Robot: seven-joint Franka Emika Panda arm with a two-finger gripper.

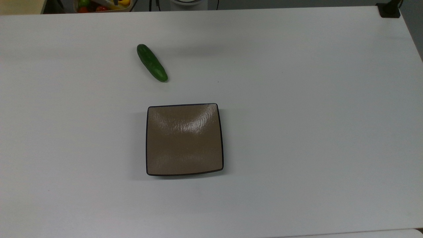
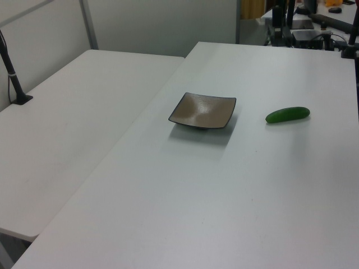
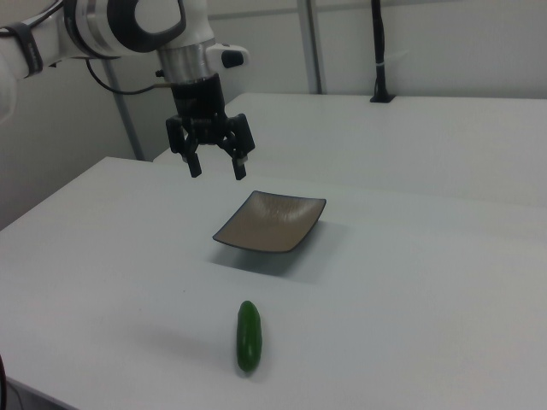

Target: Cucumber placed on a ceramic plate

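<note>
Gripper (image 3: 214, 167) hangs in the air in the right view, fingers (image 3: 195, 165) spread wide apart, holding nothing and touching nothing. It hovers above the table (image 3: 410, 282), toward the right view's left of the plate (image 3: 271, 222). No writing or labels can be read anywhere. Cucumber (image 1: 152, 62) lies flat on the table, apart from the plate (image 1: 184, 139); in the top view it sits above the plate's upper left corner, at a slant. In the left view the cucumber (image 2: 287, 115) lies to the right of the plate (image 2: 203, 111).

Gripper (image 3: 217, 168) hangs pointing down, fingers spread.
</note>
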